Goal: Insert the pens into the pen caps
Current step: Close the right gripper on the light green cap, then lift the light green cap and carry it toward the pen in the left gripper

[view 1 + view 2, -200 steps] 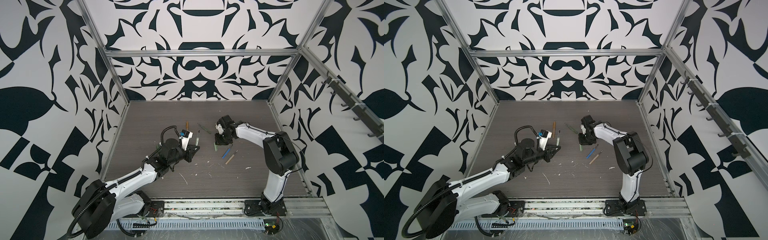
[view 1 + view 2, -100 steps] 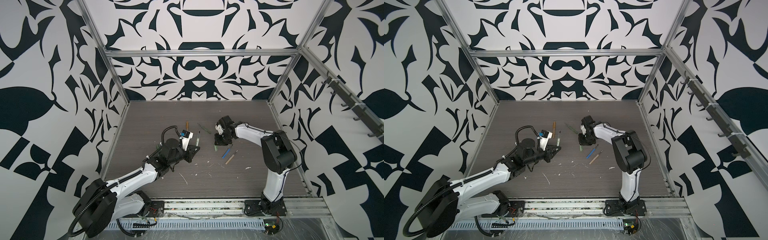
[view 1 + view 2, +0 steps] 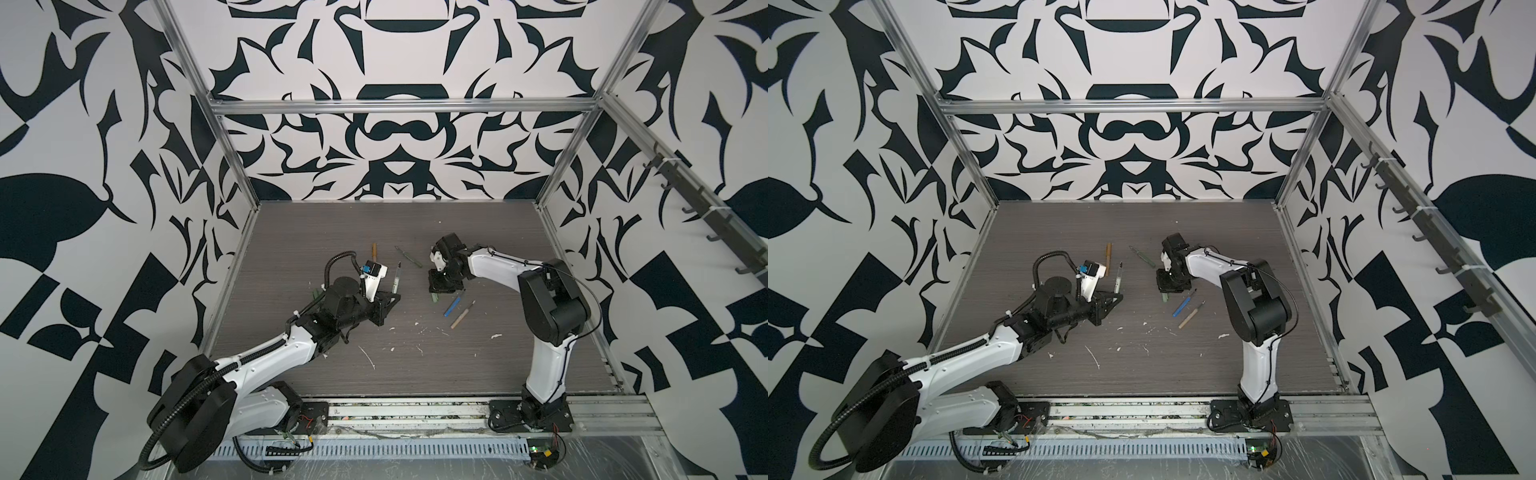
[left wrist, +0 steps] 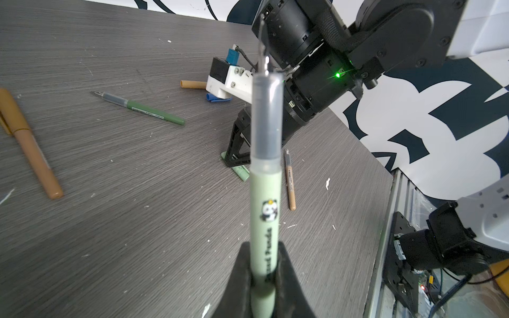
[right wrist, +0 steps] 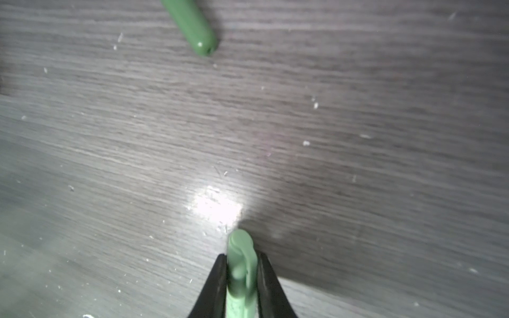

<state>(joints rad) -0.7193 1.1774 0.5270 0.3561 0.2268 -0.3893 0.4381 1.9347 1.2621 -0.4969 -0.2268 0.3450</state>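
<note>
The left gripper (image 4: 265,249) is clenched on the lower barrel of the thin pale green stick pen (image 4: 265,192), whose dark narrow tip points away from the jaws toward the right arm. The right gripper (image 5: 241,256) is still part open around the short light green plastic pen cap (image 5: 240,245), low at the grey wood-grain tabletop (image 5: 358,110); contact with the surface cannot be confirmed. The step in hand is judged to be grasping the cap from the table. Raise the cap, turn its open mouth toward the tip, align both axes before closing the gap, then push straight along the barrel. Avoid side load, as the fine tip probably bends easily.
</note>
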